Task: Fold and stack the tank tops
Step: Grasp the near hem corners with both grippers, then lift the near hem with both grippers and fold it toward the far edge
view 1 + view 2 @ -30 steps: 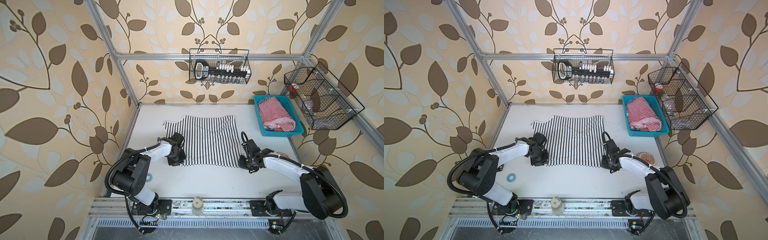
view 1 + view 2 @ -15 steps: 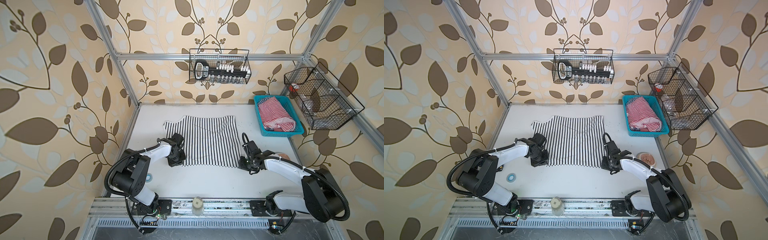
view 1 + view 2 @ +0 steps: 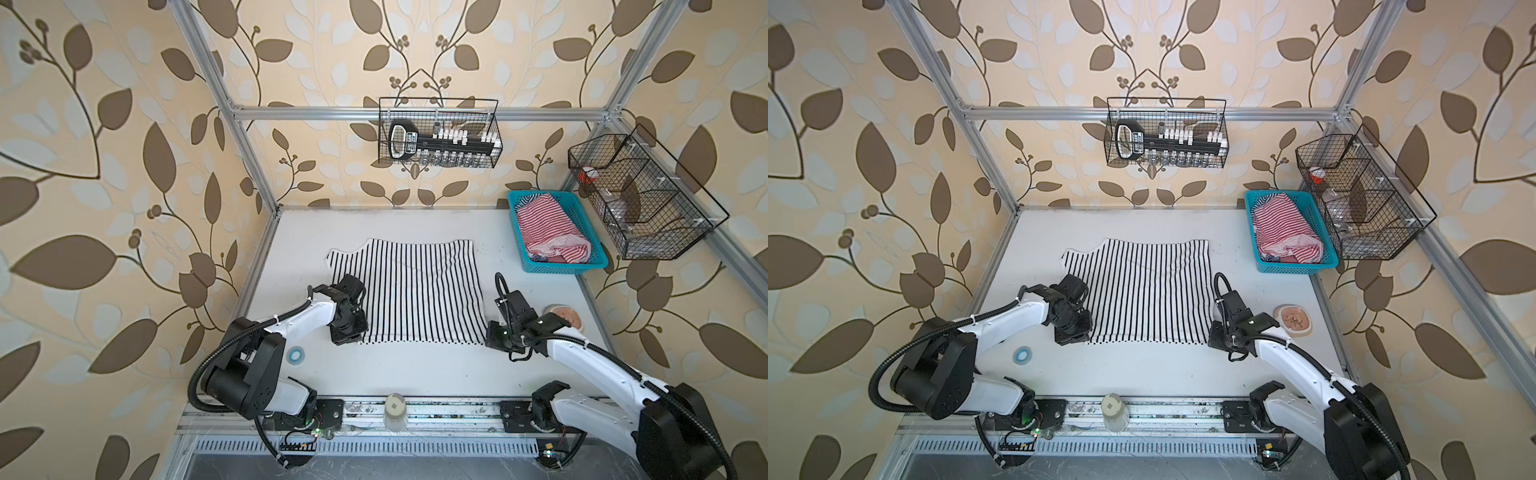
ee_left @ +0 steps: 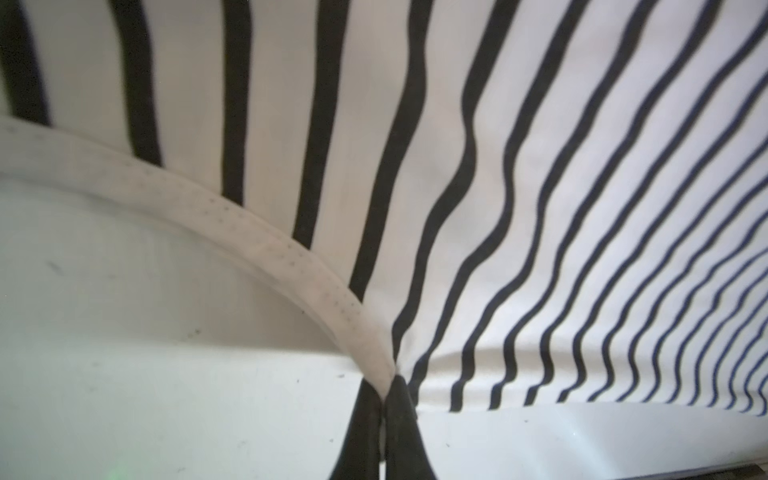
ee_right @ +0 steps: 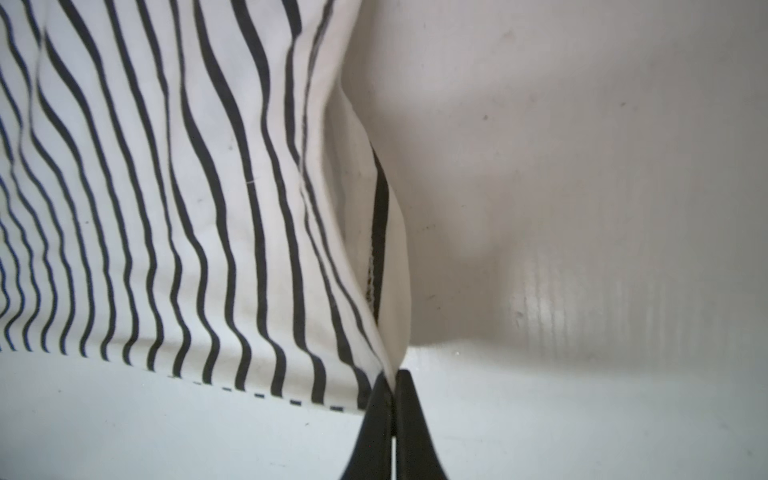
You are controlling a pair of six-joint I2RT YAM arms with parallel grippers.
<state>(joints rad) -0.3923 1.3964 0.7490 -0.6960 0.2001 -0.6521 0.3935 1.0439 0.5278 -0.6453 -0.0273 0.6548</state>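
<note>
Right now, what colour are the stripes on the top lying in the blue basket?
Red on white. The tank top in the blue basket shows best in a top view.

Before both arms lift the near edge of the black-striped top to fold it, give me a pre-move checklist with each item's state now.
1. Left tool shut on the black-striped top, at its white trim: ok.
2. Right tool shut on the top's near right corner: ok.
3. Top lies spread flat on the table: ok, only slight ripples near the grips.
4. Both layers of the top pinched on each side: cannot tell.
5. Fold path toward the far edge free of objects: ok; tape roll and small dish lie beside the top, apart from it.
6. Red-striped top out of the way: ok, in the blue basket.
</note>
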